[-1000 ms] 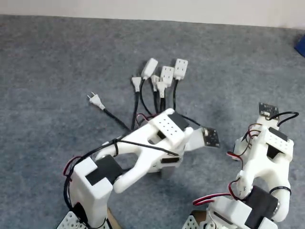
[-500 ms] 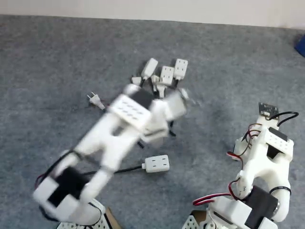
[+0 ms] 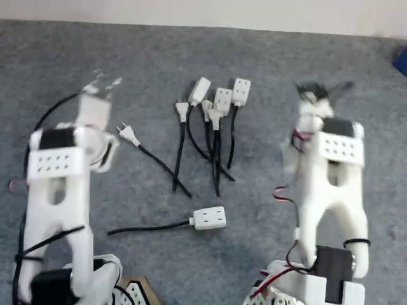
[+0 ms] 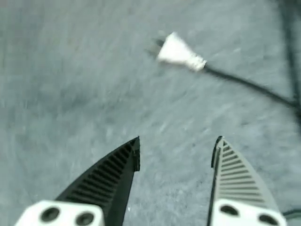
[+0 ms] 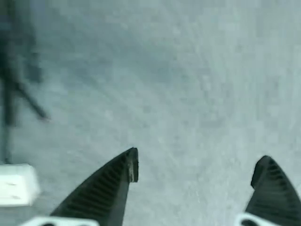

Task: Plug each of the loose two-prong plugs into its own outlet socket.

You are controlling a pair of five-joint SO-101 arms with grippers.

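Hanging over the grey carpet [image 4: 70, 70], the left gripper [image 4: 178, 143] has its jaws parted with nothing between them. A loose plug [image 4: 178, 52] lies near it on a black cord [image 4: 244, 82]. The right gripper [image 5: 200, 157] gapes wider, also empty. A white socket block [image 3: 209, 217] lies alone between the arms, and a cluster of plugs and sockets [image 3: 216, 98] sits farther out.

Soft, even light covers the grey carpet [image 3: 146, 51], with only faint shadows beside the cords [image 3: 217, 159].
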